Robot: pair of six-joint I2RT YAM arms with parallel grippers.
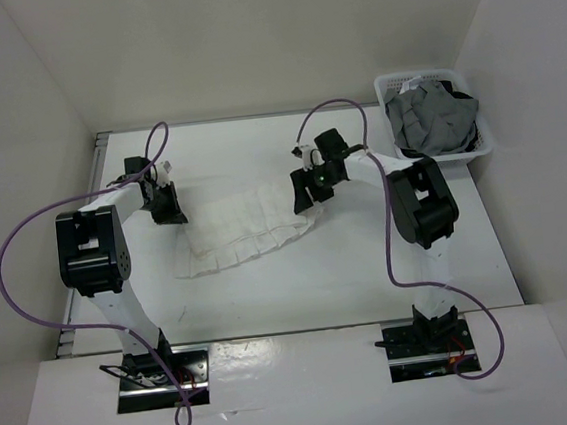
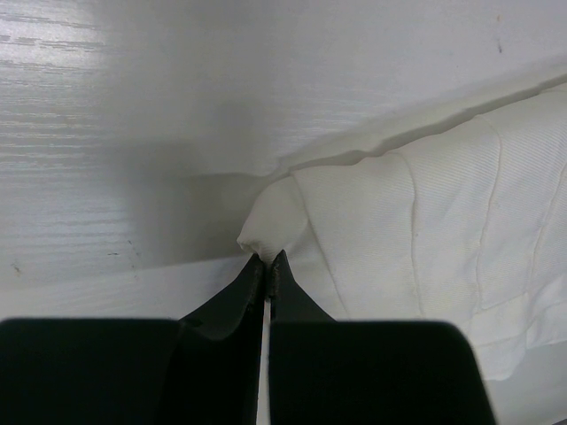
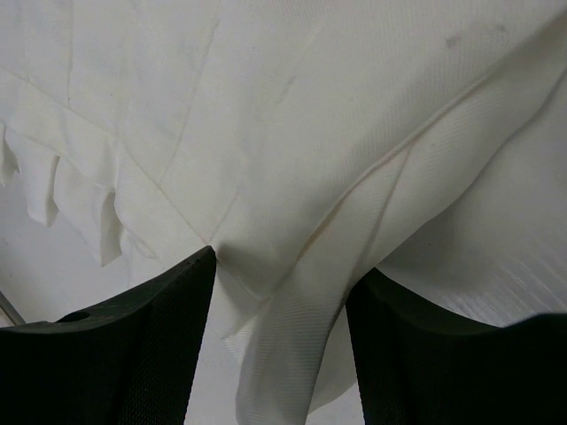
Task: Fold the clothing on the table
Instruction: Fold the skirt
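The white pleated skirt (image 1: 245, 226) lies flat on the bench (image 1: 369, 265), roughly in the middle, stretched between the two arms, with its pleated hem fanned out toward the near left. The left pincer (image 2: 266, 262) is pressed narrow on the skirt's far left corner, and only a small nub of cloth shows at its very tips. That is the first worry: with so little fabric in the bite, a pull or lift could draw the corner free and drop that side. The right pincer (image 3: 285, 266) stands wide at the skirt's right edge, with a raised fold of cloth lying between its fingers but not yet pinched. If it closes there, it may catch only that loose ridge rather than the edge itself, or gather more than one layer, and the fold would then come out skewed. The fabric looks thin and light, so an uneven lift from the two sides would likely drag the pleats open or bunch them. The basket (image 1: 384, 87) with the grey garment (image 1: 430, 118) sits at the far right, near the right arm, so a wide swing could nudge it.
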